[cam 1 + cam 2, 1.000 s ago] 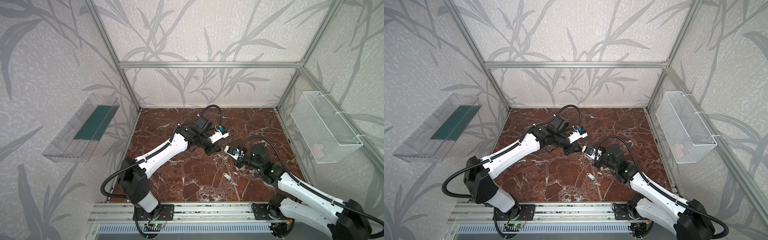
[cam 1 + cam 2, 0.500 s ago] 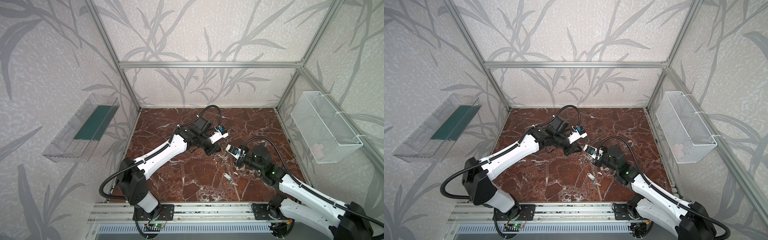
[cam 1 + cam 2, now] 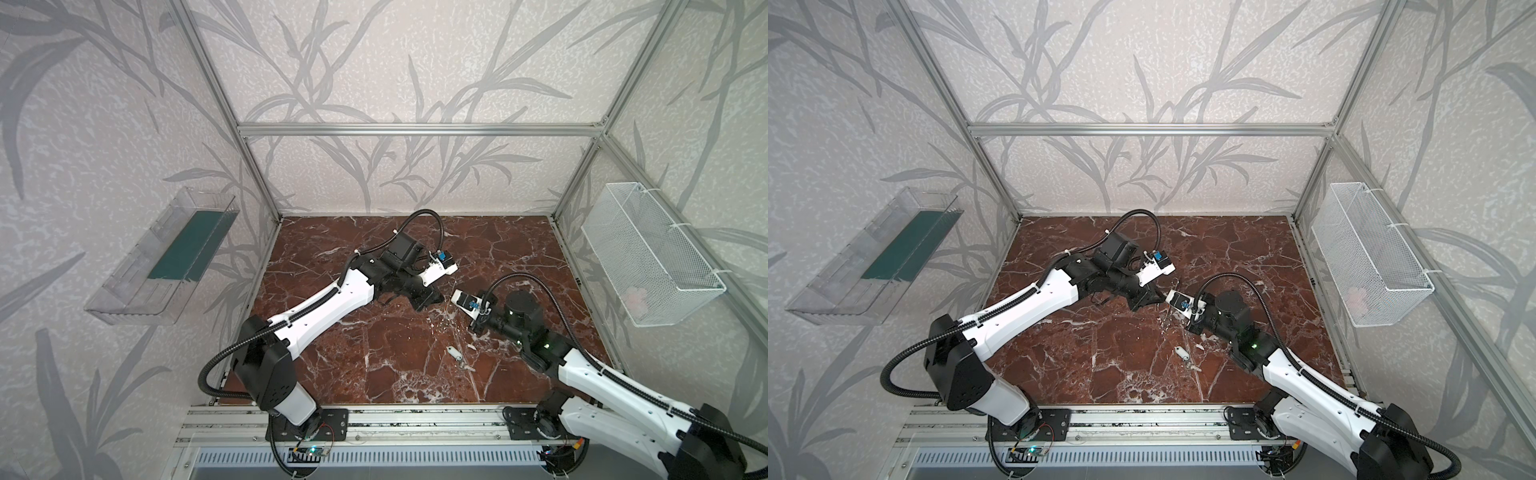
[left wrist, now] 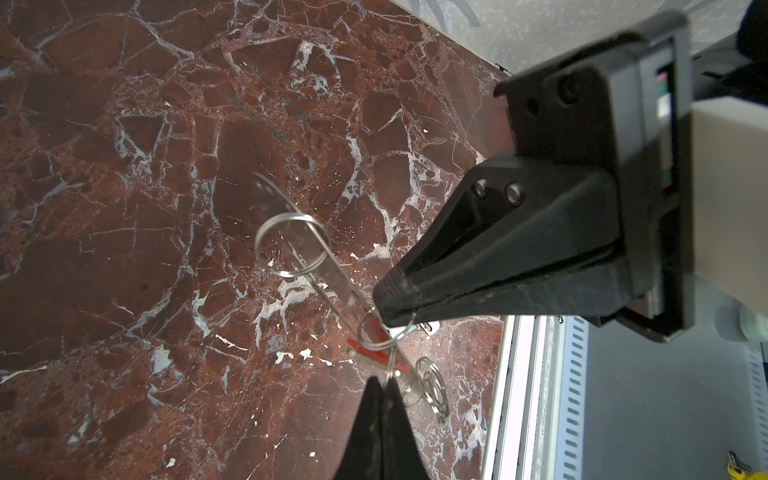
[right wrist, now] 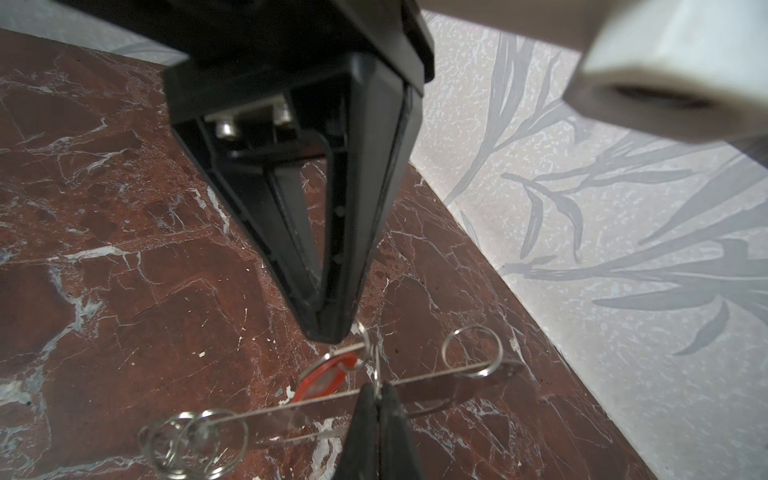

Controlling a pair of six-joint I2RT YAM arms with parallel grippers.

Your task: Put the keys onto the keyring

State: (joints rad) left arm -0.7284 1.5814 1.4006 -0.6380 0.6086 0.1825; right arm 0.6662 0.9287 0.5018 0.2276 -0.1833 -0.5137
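The keyring (image 5: 432, 380) is a thin grey metal plate seen edge-on, lifted above the marble floor, with split rings at both ends (image 5: 471, 351). In the left wrist view the keyring (image 4: 332, 272) runs diagonally. A red-orange key tag (image 5: 324, 380) (image 4: 374, 345) hangs on a small split ring beside the plate. My left gripper (image 4: 381, 384) (image 3: 434, 296) and right gripper (image 5: 377, 390) meet tip to tip, and the right is shut on another ring, on the plate, the left on that small ring. Its metal key is not clear. The white-tagged key (image 3: 456, 354) (image 3: 1180, 352) lies loose on the floor nearer the front.
A clear plastic bin (image 3: 166, 257) hangs on the left wall. On the right wall hangs a white wire basket (image 3: 652, 257). The aluminium rail (image 3: 374, 419) with both arm bases runs along the front edge of the marble floor (image 3: 374, 345).
The right wrist has shifted very slightly. Both grippers stay shut at the same spot.
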